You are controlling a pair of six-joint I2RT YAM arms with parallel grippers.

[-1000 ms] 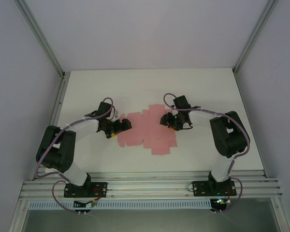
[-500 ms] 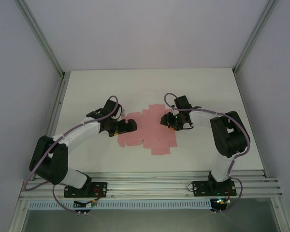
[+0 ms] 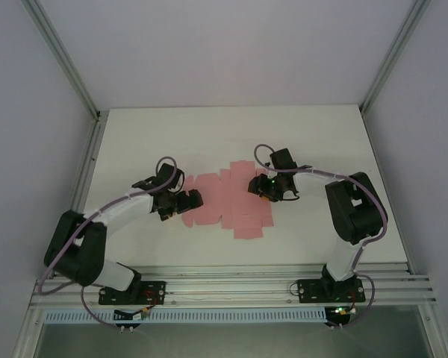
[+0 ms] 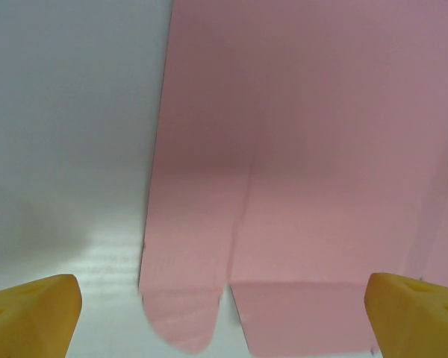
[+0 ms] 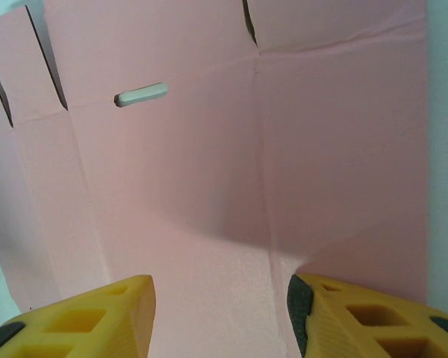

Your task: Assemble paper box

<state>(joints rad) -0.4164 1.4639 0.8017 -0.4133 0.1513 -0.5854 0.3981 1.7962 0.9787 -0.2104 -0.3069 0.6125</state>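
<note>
The paper box (image 3: 231,203) is a flat pink die-cut sheet lying on the white table (image 3: 134,142), between the two arms. My left gripper (image 3: 190,200) hovers low over the sheet's left edge. In the left wrist view that gripper (image 4: 224,321) is wide open, with a rounded tab (image 4: 181,321) and a creased flap (image 4: 306,317) under the gap. My right gripper (image 3: 257,186) is over the sheet's upper right part. Its yellow fingers (image 5: 89,321) stand apart, open, above a fold line (image 5: 267,224). A small slot (image 5: 140,95) is cut in the sheet further out.
Aluminium posts (image 3: 67,67) rise at the table's back corners, and a rail (image 3: 231,287) carrying both arm bases runs along the near edge. Bare white table lies behind the sheet and to both sides.
My left arm reached right over the sheet's left edge, then drew back slightly, its elbow swinging left. The right arm and the sheet have not moved.
</note>
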